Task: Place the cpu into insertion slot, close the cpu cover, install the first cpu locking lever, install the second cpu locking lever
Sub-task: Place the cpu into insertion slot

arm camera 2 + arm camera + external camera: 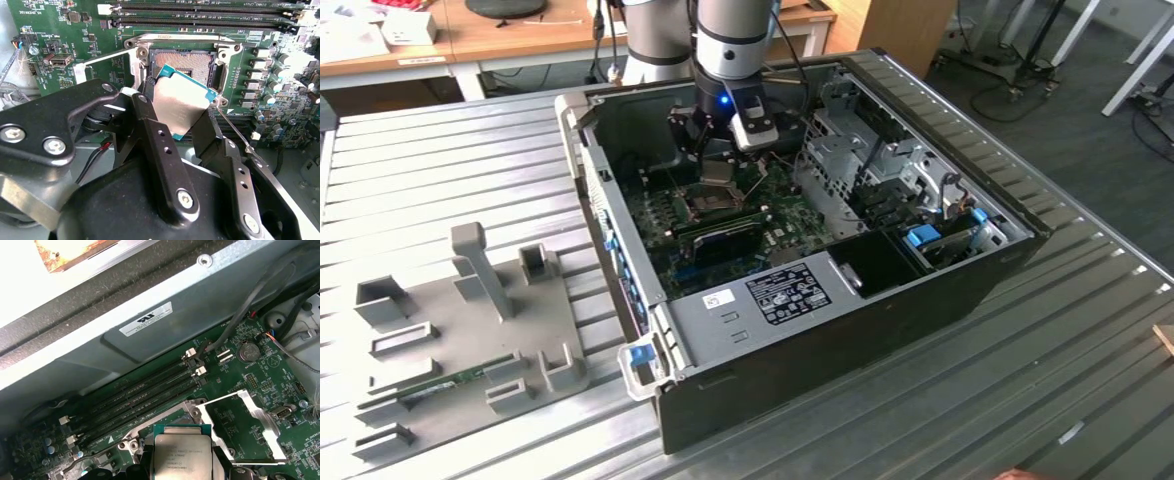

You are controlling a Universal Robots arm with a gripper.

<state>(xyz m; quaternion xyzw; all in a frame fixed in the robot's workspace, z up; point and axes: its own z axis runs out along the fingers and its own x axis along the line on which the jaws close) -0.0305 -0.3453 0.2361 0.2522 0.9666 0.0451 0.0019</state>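
Exterior view: at upper centre of the frame, the gripper [714, 150] hangs inside the computer case [854, 350].
Second wrist view: it clamps the cpu [182, 102] just above the insertion slot [187, 62], apparently askew. A skewed descent might bend contacts.
First wrist view: the cpu cover [261, 419] lies open.

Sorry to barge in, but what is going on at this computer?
The arm's gripper holds the cpu in its fingers, tilted just above the open insertion slot on the green motherboard inside the computer case. The cpu cover stands swung open beside the slot, and the chip is not yet seated.
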